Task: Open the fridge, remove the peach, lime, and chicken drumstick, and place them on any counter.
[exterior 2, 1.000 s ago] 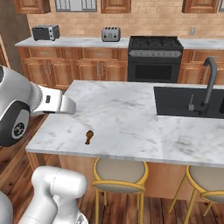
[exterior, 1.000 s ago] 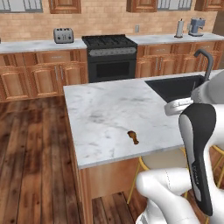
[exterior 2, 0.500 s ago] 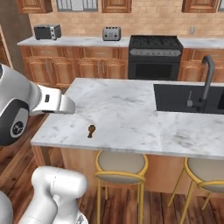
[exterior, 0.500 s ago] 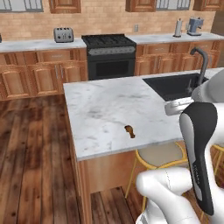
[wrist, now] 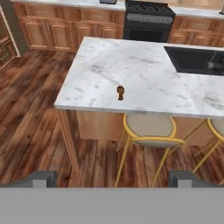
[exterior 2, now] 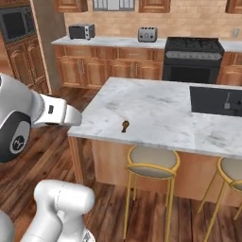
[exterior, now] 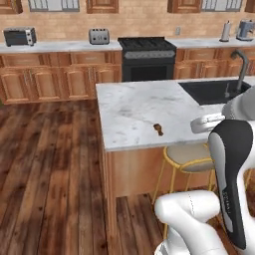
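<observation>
One item, the chicken drumstick (wrist: 120, 92), lies on the counter (wrist: 144, 65) near its front edge, beside the stool (wrist: 149, 129). The gripper (wrist: 112, 178) hangs well back from it, jaws wide apart and empty. The drumstick's long axis seems to point toward the hand.
</observation>
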You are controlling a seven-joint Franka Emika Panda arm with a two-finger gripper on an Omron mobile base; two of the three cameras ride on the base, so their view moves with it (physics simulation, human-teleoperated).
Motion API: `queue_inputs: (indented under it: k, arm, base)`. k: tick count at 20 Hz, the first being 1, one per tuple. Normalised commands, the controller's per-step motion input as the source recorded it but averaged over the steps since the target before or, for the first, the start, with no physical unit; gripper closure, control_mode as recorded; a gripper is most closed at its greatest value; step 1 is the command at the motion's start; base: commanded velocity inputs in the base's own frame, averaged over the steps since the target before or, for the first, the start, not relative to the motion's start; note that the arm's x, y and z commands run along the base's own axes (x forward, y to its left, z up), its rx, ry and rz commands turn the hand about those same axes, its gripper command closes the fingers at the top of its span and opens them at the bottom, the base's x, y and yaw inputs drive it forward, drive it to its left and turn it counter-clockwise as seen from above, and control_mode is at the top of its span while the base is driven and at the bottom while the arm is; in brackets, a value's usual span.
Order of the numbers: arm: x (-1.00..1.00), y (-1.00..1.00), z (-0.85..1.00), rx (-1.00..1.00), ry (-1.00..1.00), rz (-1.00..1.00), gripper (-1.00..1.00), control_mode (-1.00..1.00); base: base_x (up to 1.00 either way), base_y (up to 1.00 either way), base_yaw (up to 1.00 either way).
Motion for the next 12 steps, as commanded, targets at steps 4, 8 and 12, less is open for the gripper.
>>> queue_inputs:
  k: [4, 8, 12]
  arm:
    - [0.0, 0.0, 0.0, 0.0, 0.0, 0.0, -1.0, 1.0]
    - [0.0, 0.0, 0.0, 0.0, 0.0, 0.0, -1.0, 1.0]
    - [0.0, 0.0, 0.0, 0.0, 0.0, 0.0, -1.0, 1.0]
  base:
    - [-0.1, 0.18, 0.97]
    - [0.0, 0.0, 1.0]
    - [0.0, 0.0, 1.0]
